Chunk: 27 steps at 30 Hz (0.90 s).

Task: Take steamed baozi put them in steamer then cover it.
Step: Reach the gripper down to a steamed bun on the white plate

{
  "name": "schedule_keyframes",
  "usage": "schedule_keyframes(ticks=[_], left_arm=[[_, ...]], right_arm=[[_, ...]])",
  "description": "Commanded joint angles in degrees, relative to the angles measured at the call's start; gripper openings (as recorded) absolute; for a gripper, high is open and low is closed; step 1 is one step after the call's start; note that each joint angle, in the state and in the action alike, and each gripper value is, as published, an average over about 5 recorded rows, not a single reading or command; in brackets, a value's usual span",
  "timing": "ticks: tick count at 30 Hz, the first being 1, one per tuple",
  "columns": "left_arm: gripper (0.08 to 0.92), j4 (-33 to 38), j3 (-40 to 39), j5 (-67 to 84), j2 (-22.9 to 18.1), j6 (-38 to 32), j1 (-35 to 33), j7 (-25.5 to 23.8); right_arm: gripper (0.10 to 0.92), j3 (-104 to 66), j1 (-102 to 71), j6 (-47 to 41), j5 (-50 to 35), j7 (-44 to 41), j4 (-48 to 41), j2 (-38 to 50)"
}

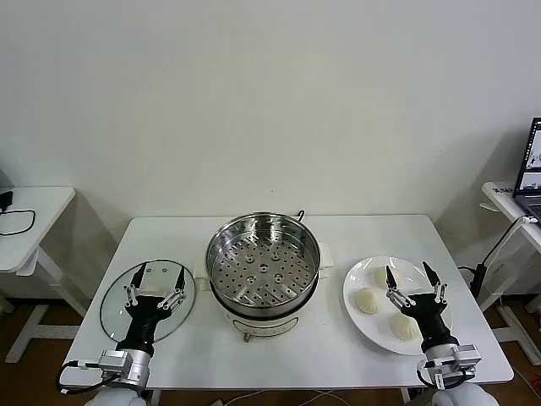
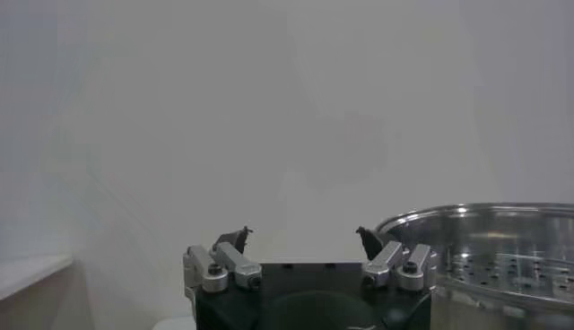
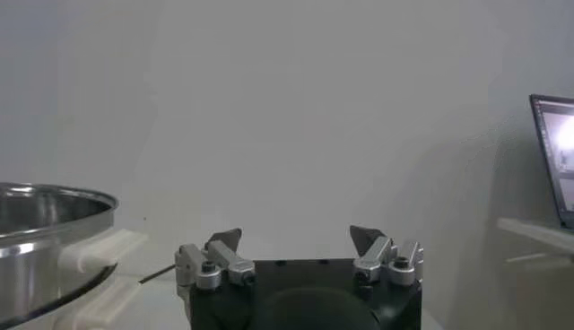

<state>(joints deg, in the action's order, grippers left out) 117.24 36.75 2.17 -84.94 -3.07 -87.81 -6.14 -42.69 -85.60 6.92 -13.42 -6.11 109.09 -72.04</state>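
Note:
The steel steamer (image 1: 263,266) with its perforated tray stands uncovered at the table's centre; its rim also shows in the left wrist view (image 2: 502,251) and the right wrist view (image 3: 45,233). The glass cover (image 1: 117,306) lies flat on the table to its left. My left gripper (image 1: 159,275) hovers over the cover, open and holding nothing (image 2: 303,235). Three cream-white baozi (image 1: 365,299) rest on a white plate (image 1: 372,334) to the right. Above that plate my right gripper (image 1: 407,272) stands open, fingers wide apart and bare (image 3: 296,238).
A white side table (image 1: 25,220) with a black cable stands at the left. Another at the right carries a laptop (image 1: 531,165), also in the right wrist view (image 3: 554,157). The white wall runs behind the work table.

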Motion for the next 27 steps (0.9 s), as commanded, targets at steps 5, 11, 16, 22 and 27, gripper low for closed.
schedule_keyframes(ticks=[5, 11, 16, 22, 27], left_arm=[[0.823, 0.4, -0.4, -0.1, 0.0, -0.3, 0.1, -0.3], [0.823, 0.5, -1.1, -0.1, -0.1, -1.0, 0.2, -0.8], [0.823, 0.5, -1.5, -0.4, 0.1, -1.4, 0.4, -1.0], [0.823, 1.3, -2.4, -1.1, 0.2, -1.5, 0.7, -0.7], [0.823, 1.7, -3.5, -1.4, 0.0, -1.3, 0.8, -0.4]], right_arm=[[0.823, -1.0, 3.3, -1.9, 3.5, -0.3, -1.9, 4.6], [0.823, 0.0, 8.1, -5.5, 19.8, -3.2, -6.4, 19.8], [0.823, 4.7, 14.0, -9.2, 26.5, -13.7, -11.6, 34.1], [0.823, 16.9, 26.7, -10.6, 26.3, -33.3, -18.7, 45.6], [0.823, 35.0, 45.6, -9.8, 24.3, -48.3, -25.7, 49.0]])
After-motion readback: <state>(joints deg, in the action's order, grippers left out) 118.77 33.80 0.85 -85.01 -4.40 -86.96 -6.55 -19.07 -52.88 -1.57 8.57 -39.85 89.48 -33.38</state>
